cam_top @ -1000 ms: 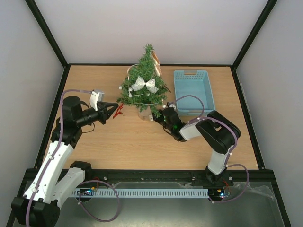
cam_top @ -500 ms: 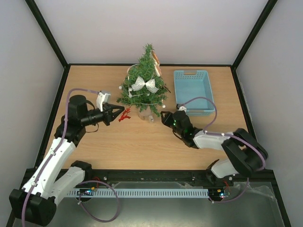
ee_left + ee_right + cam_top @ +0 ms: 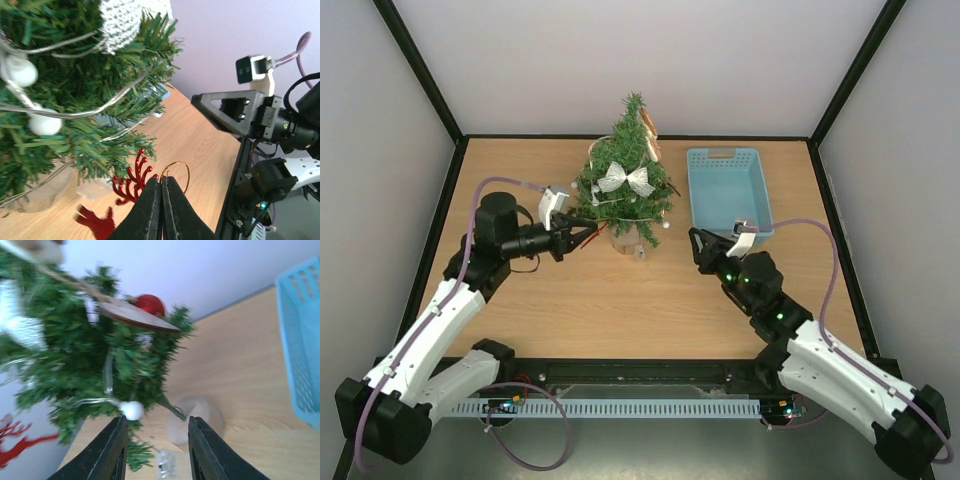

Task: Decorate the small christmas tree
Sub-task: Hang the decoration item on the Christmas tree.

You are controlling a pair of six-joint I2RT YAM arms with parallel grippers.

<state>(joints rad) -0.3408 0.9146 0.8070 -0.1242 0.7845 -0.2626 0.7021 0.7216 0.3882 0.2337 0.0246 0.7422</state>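
The small christmas tree stands at the back middle of the table, with a silver bow, white beads and wooden ornaments on it. My left gripper is at the tree's lower left branches. In the left wrist view it is shut on the gold loop of a red glitter reindeer ornament, just below the green branches. My right gripper sits right of the tree's base. Its jaws are open and empty, facing the trunk and cup base.
A light blue plastic basket stands right of the tree, its wall close to my right gripper. A small clear piece lies on the wood in front of the tree's base. A red ball hangs high on the tree.
My left gripper has carried the reindeer rightward up to the tree's branches. The right arm has swung back from the tree's base toward the right, and its jaws have opened wider.
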